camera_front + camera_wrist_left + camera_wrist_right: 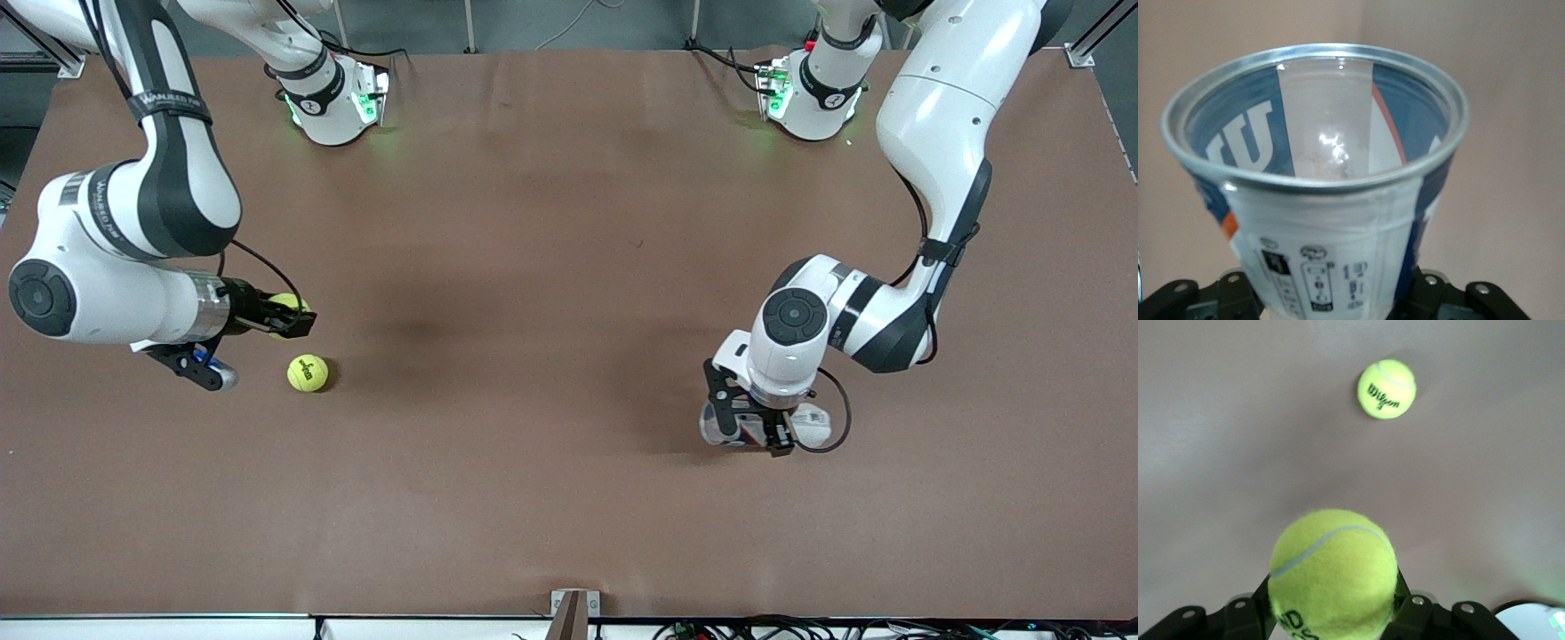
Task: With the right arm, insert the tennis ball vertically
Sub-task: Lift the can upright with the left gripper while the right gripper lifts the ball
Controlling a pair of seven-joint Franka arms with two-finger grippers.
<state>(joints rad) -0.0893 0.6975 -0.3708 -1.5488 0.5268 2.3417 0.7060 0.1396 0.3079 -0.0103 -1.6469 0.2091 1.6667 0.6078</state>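
**Two balls, one canister**

The right gripper [298, 322] clamps a tennis ball [1333, 577] above the table [551, 356]; a second ball [308, 373] lies beneath. The left gripper [772, 437] clasps the open can [1318, 193], well apart. A tilted approach could strike the rim.

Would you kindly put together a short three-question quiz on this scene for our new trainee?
1. True or false: the right gripper holds a tennis ball between its jaws.
2. How many tennis balls appear in the right wrist view? A) one B) two C) three
3. Fill in: the left gripper is shut on an open ____, its mouth rimmed in metal.

Key
1. True. The jaws clamp the ball on both sides, while a second tennis ball rests on the table, toward the right arm's end.
2. B.
3. Can. It is a clear ball can with blue labelling, and the left wrist view looks into its empty inside.
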